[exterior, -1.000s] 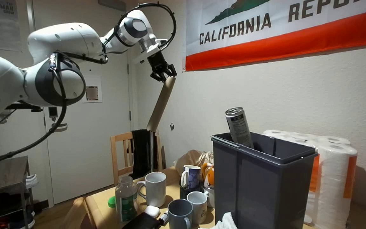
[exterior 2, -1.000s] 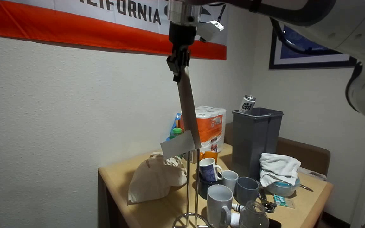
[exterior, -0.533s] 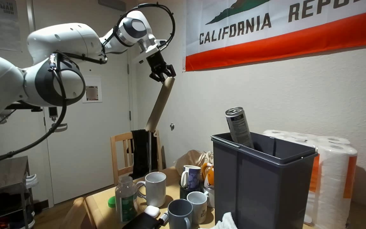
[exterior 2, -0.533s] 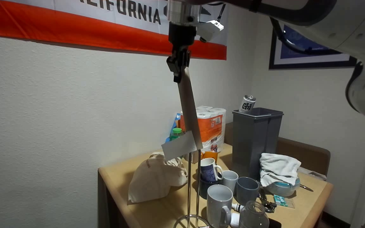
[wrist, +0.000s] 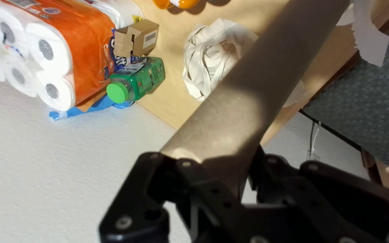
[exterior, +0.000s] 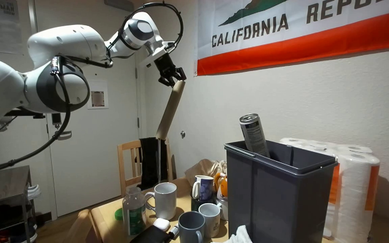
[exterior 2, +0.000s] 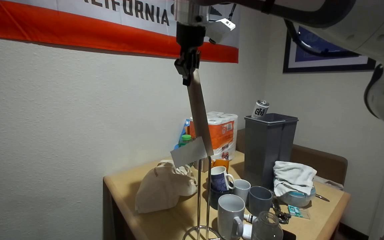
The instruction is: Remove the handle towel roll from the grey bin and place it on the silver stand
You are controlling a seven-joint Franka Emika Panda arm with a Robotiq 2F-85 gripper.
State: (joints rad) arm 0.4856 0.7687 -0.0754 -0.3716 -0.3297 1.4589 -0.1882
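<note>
Holding the handle towel roll (exterior: pixel 171 109) by its upper end, the gripper (exterior: pixel 178 81) has its jaws closed on the plain brown cardboard, and we see the roll slant down from them in both exterior views. Its lower end is right at the top of the silver stand (exterior 2: pixel 208 196), whose two upright rods rise from a round wire base; we cannot tell whether a rod sits inside the roll. A pale flap (exterior 2: pixel 188 152) juts out sideways by that lower end.

Well apart from the roll, we have the grey bin (exterior: pixel 275 199) standing on the table (exterior 2: pixel 155 223), with a can (exterior: pixel 255 135) tilted up out of its top. Just beside the bin, a white towel (exterior 2: pixel 293 176) lies over a bowl (exterior 2: pixel 297 200). We find several mugs (exterior 2: pixel 260 201) between the bin and the stand, among them a tall pale mug (exterior 2: pixel 227 213) near the stand and a blue-patterned mug (exterior 2: pixel 218 180). A clear jar (exterior 2: pixel 267 230) stands near the tall one. A cloth bag (exterior 2: pixel 165 190) slumps near the stand as well. In the wrist view, we make out a green bottle (wrist: pixel 144 79) next to a wrapped pack of paper rolls (wrist: pixel 86 50), and a small cardboard box (wrist: pixel 145 37) just beside both.
</note>
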